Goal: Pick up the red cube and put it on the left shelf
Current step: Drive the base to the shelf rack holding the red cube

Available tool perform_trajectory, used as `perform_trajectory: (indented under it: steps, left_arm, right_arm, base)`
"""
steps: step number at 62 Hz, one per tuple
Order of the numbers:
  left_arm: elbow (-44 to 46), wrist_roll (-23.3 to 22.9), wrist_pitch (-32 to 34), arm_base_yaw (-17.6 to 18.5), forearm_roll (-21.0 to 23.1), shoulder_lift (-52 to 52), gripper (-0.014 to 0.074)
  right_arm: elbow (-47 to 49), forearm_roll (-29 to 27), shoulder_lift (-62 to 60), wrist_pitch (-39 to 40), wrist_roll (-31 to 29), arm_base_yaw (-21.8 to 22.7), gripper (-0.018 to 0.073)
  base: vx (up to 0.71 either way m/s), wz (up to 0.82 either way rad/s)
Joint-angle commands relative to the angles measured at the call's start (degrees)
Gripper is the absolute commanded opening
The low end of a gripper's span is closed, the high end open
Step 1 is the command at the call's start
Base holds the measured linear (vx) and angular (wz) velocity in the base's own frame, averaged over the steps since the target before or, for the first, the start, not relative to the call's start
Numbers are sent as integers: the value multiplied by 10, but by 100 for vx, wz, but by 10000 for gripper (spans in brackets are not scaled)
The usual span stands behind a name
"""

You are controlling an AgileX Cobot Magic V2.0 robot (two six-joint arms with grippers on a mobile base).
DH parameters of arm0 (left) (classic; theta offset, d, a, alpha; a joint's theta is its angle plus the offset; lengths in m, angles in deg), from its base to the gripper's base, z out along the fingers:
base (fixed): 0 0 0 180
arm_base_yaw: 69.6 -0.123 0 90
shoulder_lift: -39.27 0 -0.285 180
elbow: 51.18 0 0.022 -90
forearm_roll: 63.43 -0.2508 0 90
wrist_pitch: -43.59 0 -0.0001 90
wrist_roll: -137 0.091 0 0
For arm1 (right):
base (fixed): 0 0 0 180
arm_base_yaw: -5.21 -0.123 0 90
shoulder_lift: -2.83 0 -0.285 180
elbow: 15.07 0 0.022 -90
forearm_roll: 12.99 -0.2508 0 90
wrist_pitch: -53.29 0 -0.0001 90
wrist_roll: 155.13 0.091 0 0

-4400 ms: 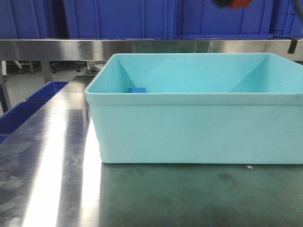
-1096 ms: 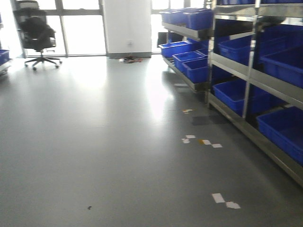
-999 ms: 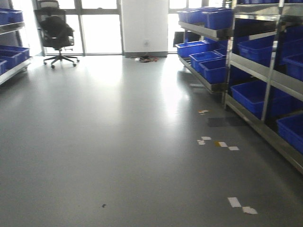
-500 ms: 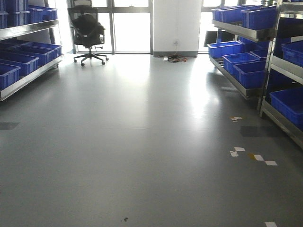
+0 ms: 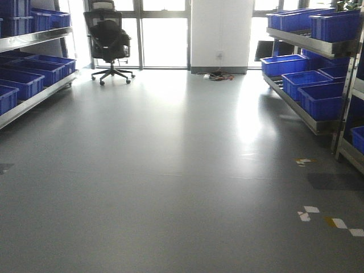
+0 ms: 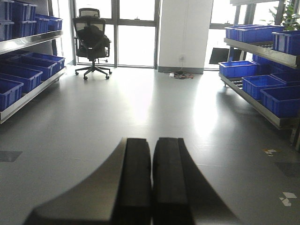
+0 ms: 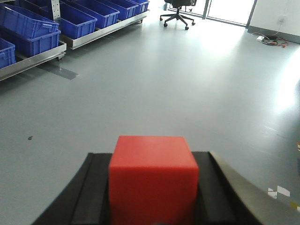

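Gripping the red cube (image 7: 153, 180), the right tool (image 7: 153, 197) has its dark fingers (image 7: 91, 192) pressed against both side faces; cube sits square between them, top face level, filling the near centre of the right wrist view; it is up off the grey floor (image 5: 170, 170), which shows beyond it.

Left tool (image 6: 152, 187) holds nothing; its two black pads (image 6: 136, 183) are pressed together with only a thin seam between them, pointing down the aisle.

Front view looks along an open aisle; left shelf (image 5: 34, 99) runs along the left edge, a silver steel rack with a flat front rail, loaded with blue crates (image 5: 25, 79) on the lower level and more on the level above; rollers too small to make out here. The same rack appears at the far left of the right wrist view, well apart from the cube.

Another rack (image 5: 301, 108) with blue crates lines the right side; black office chair (image 5: 108, 40) stands at the far end in front of bright windows (image 5: 165, 34); white column (image 5: 220, 31) just right of the windows, with a tangle of cables (image 5: 219, 75) on the floor at its foot; a few bits of white tape (image 5: 310, 212) on the floor at near right.
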Motion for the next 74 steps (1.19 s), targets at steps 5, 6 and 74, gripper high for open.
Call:
perform_trajectory:
  steps: [5, 6, 74]
  left_arm:
    - [-14, 0, 49, 4, 1, -7, 102]
    - [-14, 0, 49, 4, 1, -7, 102]
    - [-14, 0, 49, 4, 1, -7, 102]
  right_arm:
    - [16, 6, 6, 54, 0, 1, 58]
    - [16, 6, 6, 54, 0, 1, 58]
    - [16, 6, 6, 54, 0, 1, 58]
  base:
    - [55, 10]
    - [56, 7]
    - [64, 36]
